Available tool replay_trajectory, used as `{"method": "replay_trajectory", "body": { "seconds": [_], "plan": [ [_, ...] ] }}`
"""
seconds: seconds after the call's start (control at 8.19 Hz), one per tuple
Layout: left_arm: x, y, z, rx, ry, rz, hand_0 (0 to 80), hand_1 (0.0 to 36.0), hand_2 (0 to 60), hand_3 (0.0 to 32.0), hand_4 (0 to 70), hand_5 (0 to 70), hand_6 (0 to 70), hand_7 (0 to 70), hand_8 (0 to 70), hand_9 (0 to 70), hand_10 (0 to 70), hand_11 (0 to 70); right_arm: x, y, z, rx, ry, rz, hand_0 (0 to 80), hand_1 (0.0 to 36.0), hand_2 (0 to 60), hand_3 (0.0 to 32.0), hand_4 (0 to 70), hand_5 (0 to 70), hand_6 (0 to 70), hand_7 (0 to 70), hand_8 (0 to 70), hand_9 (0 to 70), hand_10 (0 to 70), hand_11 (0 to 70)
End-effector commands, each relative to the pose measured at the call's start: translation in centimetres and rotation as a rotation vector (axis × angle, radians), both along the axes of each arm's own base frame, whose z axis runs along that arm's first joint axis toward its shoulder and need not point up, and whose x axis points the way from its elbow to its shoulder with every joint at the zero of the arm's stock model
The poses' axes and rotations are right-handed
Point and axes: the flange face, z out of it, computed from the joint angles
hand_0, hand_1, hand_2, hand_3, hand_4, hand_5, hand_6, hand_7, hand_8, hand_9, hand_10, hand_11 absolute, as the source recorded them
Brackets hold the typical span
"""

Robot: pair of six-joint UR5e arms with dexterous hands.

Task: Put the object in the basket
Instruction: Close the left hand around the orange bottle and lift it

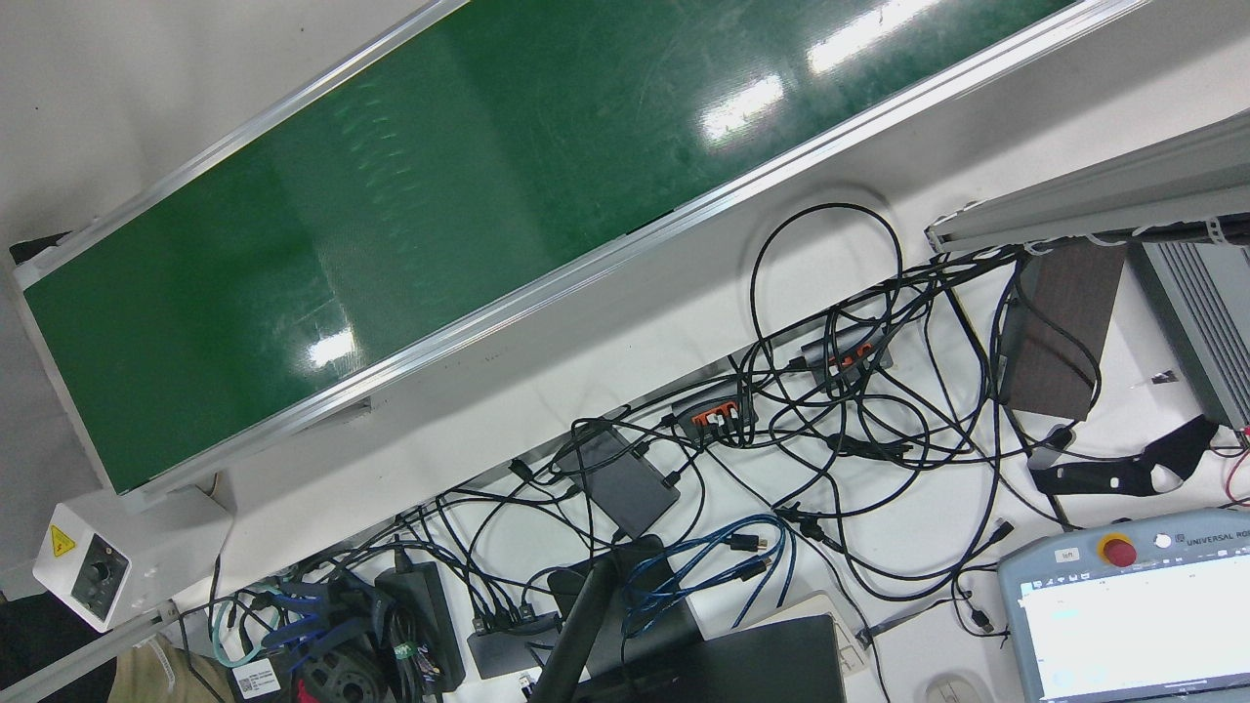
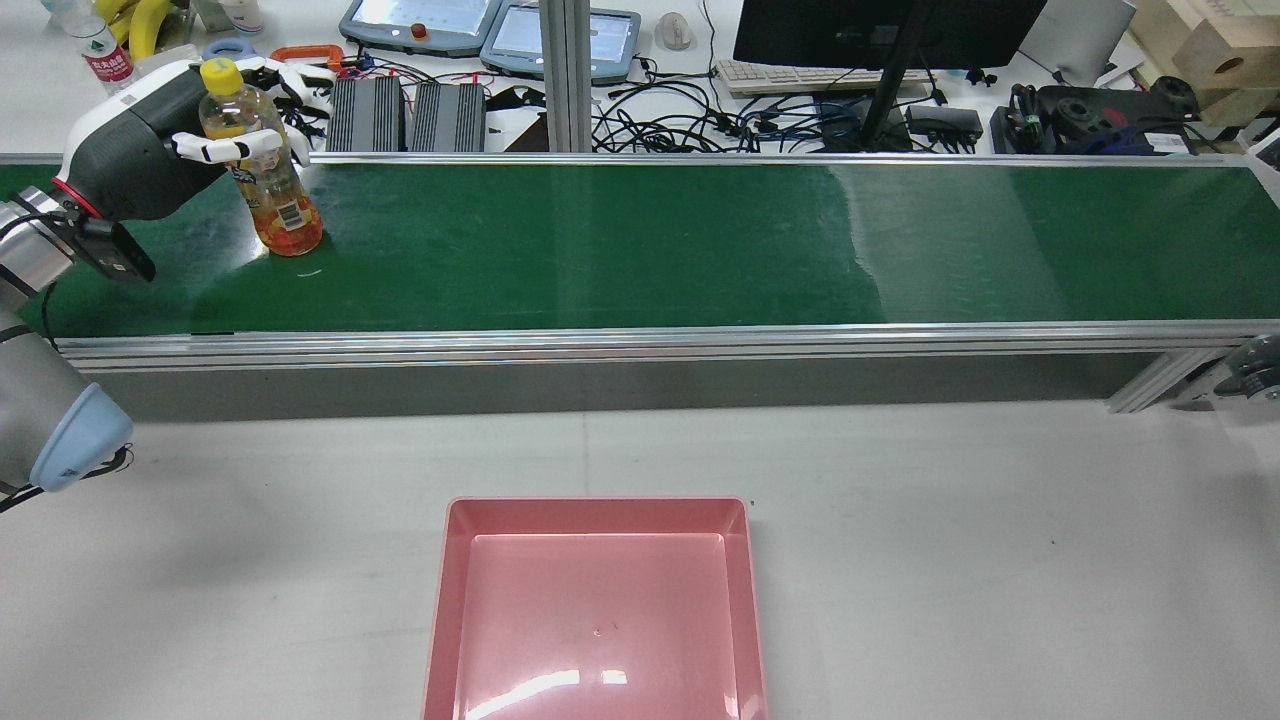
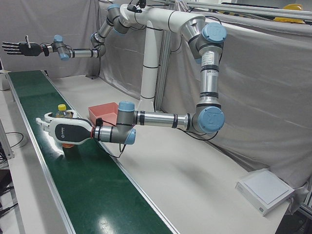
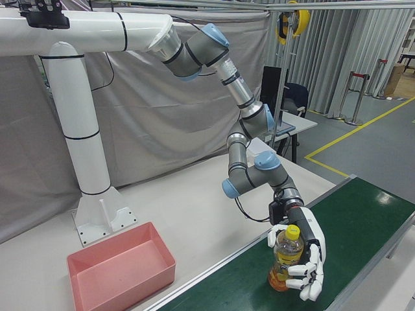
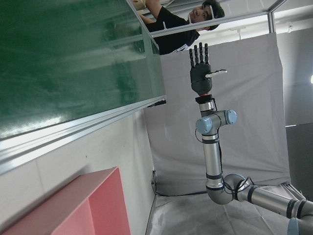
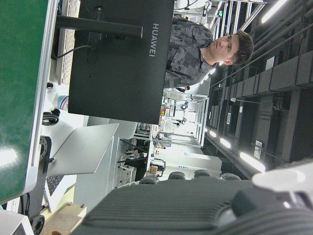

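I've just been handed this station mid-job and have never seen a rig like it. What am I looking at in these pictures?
It is two robot arms, each ending in a many-fingered hand, beside a green conveyor belt. The rear view looks from behind the arms, so the robot's left is on that view's left. There the left hand is wrapped around a yellow-capped bottle of orange drink that seems to stand on the belt. A pink basket, with nothing in it, sits on the white table nearer the robot. The two corner views each show part of the station. In the left-front view, the right hand is raised high, with its fingers spread and holding nothing. The front view shows only part of the belt and a tangle of cables. The two hand cameras lie on their sides.
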Motion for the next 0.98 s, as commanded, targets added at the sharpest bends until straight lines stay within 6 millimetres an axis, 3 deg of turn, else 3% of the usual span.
{"method": "replay_trajectory", "body": {
  "seconds": [0.0, 0.24, 0.49, 0.61, 0.85],
  "plan": [
    [-0.8, 0.4, -1.8, 0.013, 0.016, -0.003, 46.6, 33.3, 60.0, 0.0, 28.7, 70.0, 45.2, 70.0, 54.7, 70.0, 60.2, 70.0, 0.0, 0.0, 0.0, 0.0, 0.001, 0.0, 0.0, 0.0, 0.0, 0.0, 0.0, 0.0, 0.0, 0.0, 0.0, 0.0, 0.0, 0.0],
    [-2.1, 3.2, -7.5, 0.055, 0.043, 0.003, 47.0, 34.3, 60.0, 0.0, 28.7, 70.0, 44.7, 70.0, 54.9, 70.0, 58.0, 70.0, 0.0, 0.0, 0.0, 0.0, -0.001, 0.0, 0.0, 0.0, 0.0, 0.0, 0.0, 0.0, 0.0, 0.0, 0.0, 0.0, 0.0, 0.0],
    [-1.8, 3.8, -8.5, 0.069, 0.045, 0.009, 47.2, 34.2, 60.0, 0.0, 28.9, 70.0, 42.8, 70.0, 52.4, 70.0, 55.2, 70.0, 0.0, 0.0, 0.0, 0.0, 0.001, 0.0, 0.0, 0.0, 0.0, 0.0, 0.0, 0.0, 0.0, 0.0, 0.0, 0.0, 0.0, 0.0],
    [0.1, 5.4, -9.8, 0.089, 0.055, 0.045, 47.4, 34.3, 60.0, 0.0, 29.5, 70.0, 42.8, 70.0, 51.8, 70.0, 54.0, 70.0, 0.0, 0.0, 0.0, 0.0, 0.001, 0.0, 0.0, 0.0, 0.0, 0.0, 0.0, 0.0, 0.0, 0.0, 0.0, 0.0, 0.0, 0.0],
    [6.4, 9.7, -13.3, 0.105, 0.07, 0.165, 47.3, 34.3, 60.0, 0.0, 28.8, 70.0, 39.5, 69.7, 48.9, 69.9, 53.4, 70.0, 0.0, 0.0, 0.0, 0.0, -0.001, 0.0, 0.0, 0.0, 0.0, 0.0, 0.0, 0.0, 0.0, 0.0, 0.0, 0.0, 0.0, 0.0]
  ]
}}
